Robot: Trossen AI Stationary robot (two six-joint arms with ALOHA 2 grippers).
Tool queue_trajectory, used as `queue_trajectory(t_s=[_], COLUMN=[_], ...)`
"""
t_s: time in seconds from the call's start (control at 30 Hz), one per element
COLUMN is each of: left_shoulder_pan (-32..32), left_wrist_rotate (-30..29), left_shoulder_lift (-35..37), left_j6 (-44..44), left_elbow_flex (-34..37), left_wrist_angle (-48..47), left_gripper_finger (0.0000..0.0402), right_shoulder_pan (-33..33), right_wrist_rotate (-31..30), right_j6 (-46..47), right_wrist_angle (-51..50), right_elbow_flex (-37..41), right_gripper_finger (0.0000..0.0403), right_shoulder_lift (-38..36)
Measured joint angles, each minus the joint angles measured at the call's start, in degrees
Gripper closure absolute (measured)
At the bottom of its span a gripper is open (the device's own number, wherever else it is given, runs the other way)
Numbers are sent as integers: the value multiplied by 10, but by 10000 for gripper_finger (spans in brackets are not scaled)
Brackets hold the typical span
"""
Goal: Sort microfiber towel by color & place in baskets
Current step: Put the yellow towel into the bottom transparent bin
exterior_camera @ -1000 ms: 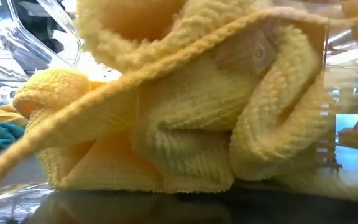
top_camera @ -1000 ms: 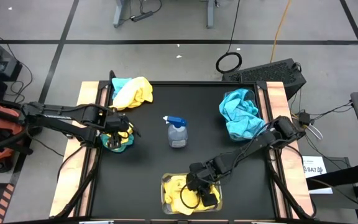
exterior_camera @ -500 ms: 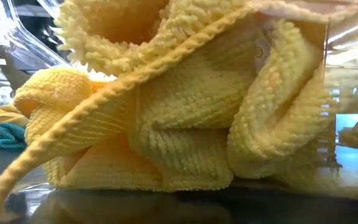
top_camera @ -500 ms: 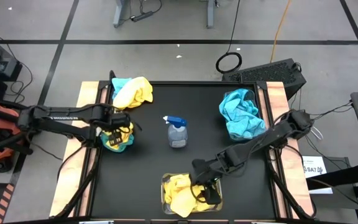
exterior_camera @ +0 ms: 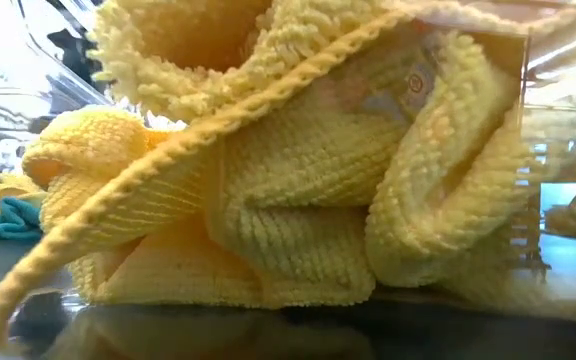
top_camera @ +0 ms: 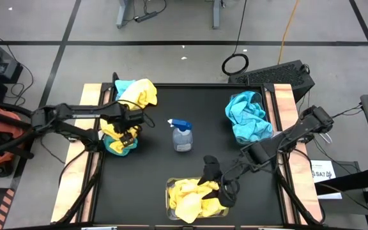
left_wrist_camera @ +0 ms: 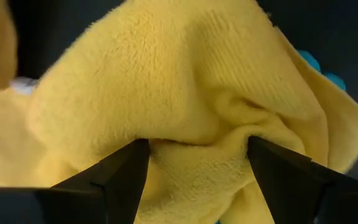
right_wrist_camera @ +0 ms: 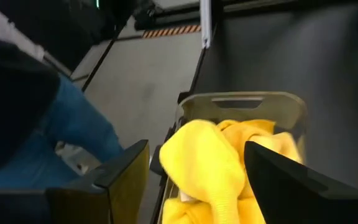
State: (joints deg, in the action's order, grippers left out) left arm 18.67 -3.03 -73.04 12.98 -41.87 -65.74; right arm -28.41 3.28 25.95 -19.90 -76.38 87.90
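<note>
Hovering over the near basket (top_camera: 168, 191), the right gripper (top_camera: 213, 180) spreads its fingers empty, the yellow towels (top_camera: 193, 198) lying inside. Farther left on the counter (top_camera: 158, 160), the left gripper (top_camera: 125, 123), fingers spread, closes on a yellow cloth (left_wrist_camera: 185, 93) from a mixed pile. Teal towels (top_camera: 248, 115) fill the far corner.

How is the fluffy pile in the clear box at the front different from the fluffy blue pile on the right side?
The bunched yellow microfiber towels are bright yellow, while the crumpled teal-blue microfiber towels are teal-blue. The yellow ones sit inside a clear plastic rectangular basket at the table's front edge; the teal-blue pile lies farther back, by the right edge. The right gripper hovers open over the yellow towels; no gripper is near the teal-blue ones. Both are soft, rumpled heaps.
</note>
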Motion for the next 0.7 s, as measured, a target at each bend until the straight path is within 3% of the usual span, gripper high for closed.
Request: queue_trajectory(t_s=[0.1, 0.17, 0.37, 0.4, 0.7], left_shoulder_pan=[11, 14, 14, 14, 3], left_wrist_rotate=[24, 49, 93, 99, 105], left_shoulder_lift=[-36, -53, -54, -48, 25], left_j6=[-5, -18, -49, -52, -47], left_elbow_flex=[0, 0, -8, -13, -142], left_wrist_angle=[25, 30, 4, -6, -118], left_gripper_finger=[142, 177, 368, 381, 392], right_shoulder_pan=[-6, -13, -35, -37, -39], right_wrist_rotate=[-8, -8, -11, -14, -15], right_j6=[16, 27, 36, 36, 33], right_wrist_angle=[3, 1, 1, 0, -2], right_elbow_flex=[0, 0, 0, 0, 0], right_gripper_finger=[150, 150, 150, 150, 150], right_shoulder_lift=[-6, -6, -5, -5, -16])
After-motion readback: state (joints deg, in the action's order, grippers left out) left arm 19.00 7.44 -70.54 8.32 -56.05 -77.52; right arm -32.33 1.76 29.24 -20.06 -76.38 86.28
